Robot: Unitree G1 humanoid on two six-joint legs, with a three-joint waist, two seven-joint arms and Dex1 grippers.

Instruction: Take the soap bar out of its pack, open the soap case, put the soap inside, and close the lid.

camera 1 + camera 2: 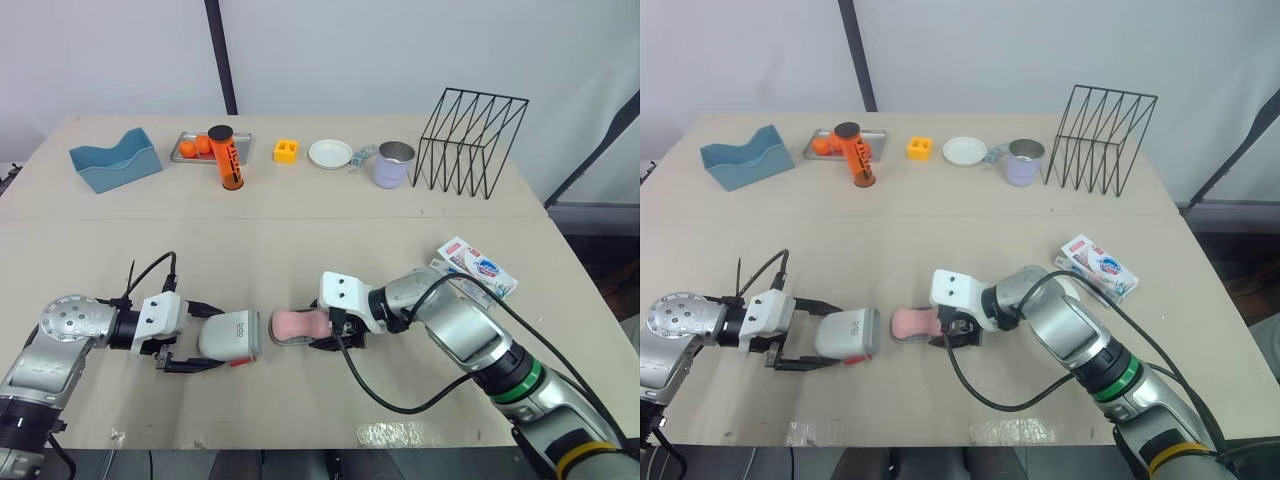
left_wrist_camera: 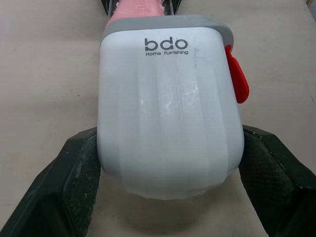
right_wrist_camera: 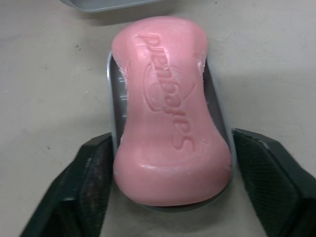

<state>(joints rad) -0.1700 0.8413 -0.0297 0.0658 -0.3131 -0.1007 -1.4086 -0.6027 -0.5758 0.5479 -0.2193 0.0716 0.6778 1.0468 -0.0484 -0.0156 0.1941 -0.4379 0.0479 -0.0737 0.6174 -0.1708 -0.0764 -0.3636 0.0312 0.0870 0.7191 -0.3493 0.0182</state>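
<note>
Sitting skewed on the grey plastic case tray (image 3: 114,98) near the bench's (image 1: 300,250) front edge, the pink soap bar (image 3: 165,113) overhangs one end. Right gripper (image 3: 170,163) pinches the tray, left gripper (image 2: 170,148) clamps the white plastic lid (image 2: 168,98). Risk: the lid jams on that overhang.

Table: I am looking down on a pale beige table (image 1: 300,250); soft, even light is falling across it.
Seam: a seam (image 1: 200,219) is running across the table's middle.
Wall: a white wall (image 1: 400,40) is standing behind the table's far edge.
Pole: a black pole (image 1: 222,55) is rising behind that far edge.
Floor: dark floor (image 1: 612,275) is showing past the table's right edge.
</note>
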